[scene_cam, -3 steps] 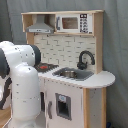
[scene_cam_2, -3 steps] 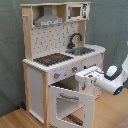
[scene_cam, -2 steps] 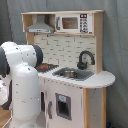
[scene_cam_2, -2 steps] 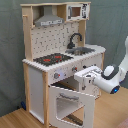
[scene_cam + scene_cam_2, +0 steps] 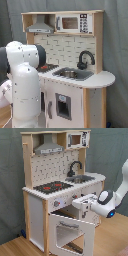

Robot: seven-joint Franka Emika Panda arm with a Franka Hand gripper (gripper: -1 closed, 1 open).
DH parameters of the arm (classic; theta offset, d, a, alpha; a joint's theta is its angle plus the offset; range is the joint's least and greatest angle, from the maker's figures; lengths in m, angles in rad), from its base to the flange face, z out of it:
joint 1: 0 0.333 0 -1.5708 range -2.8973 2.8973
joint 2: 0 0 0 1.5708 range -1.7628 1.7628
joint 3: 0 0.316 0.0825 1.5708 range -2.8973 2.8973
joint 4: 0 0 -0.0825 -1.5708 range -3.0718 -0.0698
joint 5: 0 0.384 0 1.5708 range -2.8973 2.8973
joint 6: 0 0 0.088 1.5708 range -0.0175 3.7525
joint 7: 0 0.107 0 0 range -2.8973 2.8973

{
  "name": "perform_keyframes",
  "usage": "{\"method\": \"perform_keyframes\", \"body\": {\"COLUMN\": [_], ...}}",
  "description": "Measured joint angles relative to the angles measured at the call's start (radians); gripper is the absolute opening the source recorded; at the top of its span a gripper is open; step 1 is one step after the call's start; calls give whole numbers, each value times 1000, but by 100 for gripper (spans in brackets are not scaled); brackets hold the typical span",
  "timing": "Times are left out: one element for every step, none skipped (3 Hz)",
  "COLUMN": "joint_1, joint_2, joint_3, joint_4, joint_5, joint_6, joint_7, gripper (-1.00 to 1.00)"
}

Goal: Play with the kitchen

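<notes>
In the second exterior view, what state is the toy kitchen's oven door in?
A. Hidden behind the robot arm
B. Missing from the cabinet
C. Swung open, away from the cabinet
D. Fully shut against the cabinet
C: the windowed oven door of the kitchen stands swung out from the cabinet front, with the dark oven opening visible behind it and the gripper just above it.

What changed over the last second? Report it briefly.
The gripper edged slightly toward the second exterior view's left, closer to the kitchen front. Nothing was visibly taken or let go. The oven door stays open and the kitchen has not moved.
</notes>
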Motion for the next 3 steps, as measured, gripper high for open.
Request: {"method": "perform_keyframes", "body": {"joint_1": [-42,-62,-64], "joint_2": [1,2,2], "joint_3": [-7,-27,-46], "joint_4": [4,14,32], "joint_5": [-54,-107,-132], "joint_6": [73,146,203], "joint_7": [35,72,87], "gripper": [100,100,100]}}
